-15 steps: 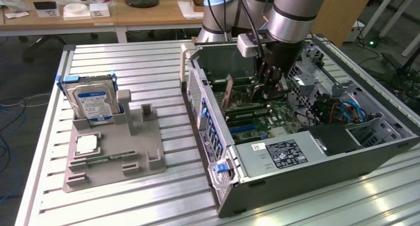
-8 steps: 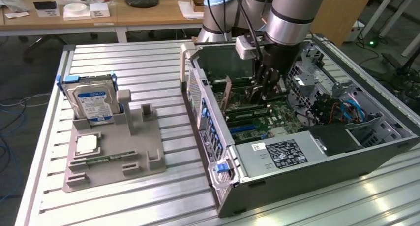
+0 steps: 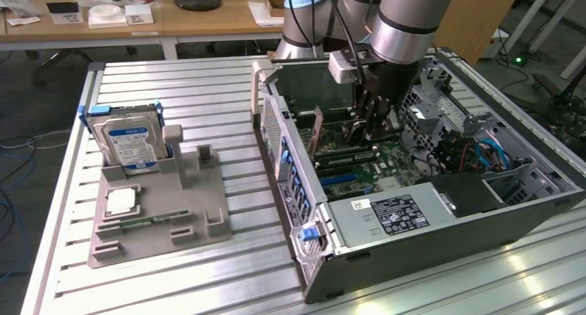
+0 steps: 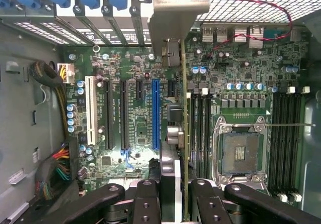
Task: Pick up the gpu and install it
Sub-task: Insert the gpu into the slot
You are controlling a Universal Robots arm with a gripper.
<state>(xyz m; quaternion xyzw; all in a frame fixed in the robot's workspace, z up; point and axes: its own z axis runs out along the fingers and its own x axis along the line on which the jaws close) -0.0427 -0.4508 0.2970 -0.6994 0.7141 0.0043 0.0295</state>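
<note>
The gpu (image 4: 183, 133) is seen edge-on in the wrist view as a thin green board, with its silvery end bracket (image 4: 173, 18) at the case's rear slot openings. My gripper (image 4: 175, 196) is shut on it, with a black finger (image 4: 147, 204) on each side of the board. The card hangs upright over the motherboard (image 4: 135, 73), between the blue expansion slot (image 4: 155, 113) and the memory slots (image 4: 199, 128). In the exterior view my gripper (image 3: 371, 126) reaches down inside the open computer case (image 3: 302, 191), with the gpu (image 3: 319, 130) standing on edge beside it.
A blue-labelled hard drive (image 3: 133, 143) stands in a grey fixture (image 3: 156, 219) on the slatted table at the exterior view's left. The power supply (image 3: 394, 215), the drive cage (image 3: 522, 181) and cables crowd the case. The CPU socket (image 4: 242, 151) lies beside the memory slots.
</note>
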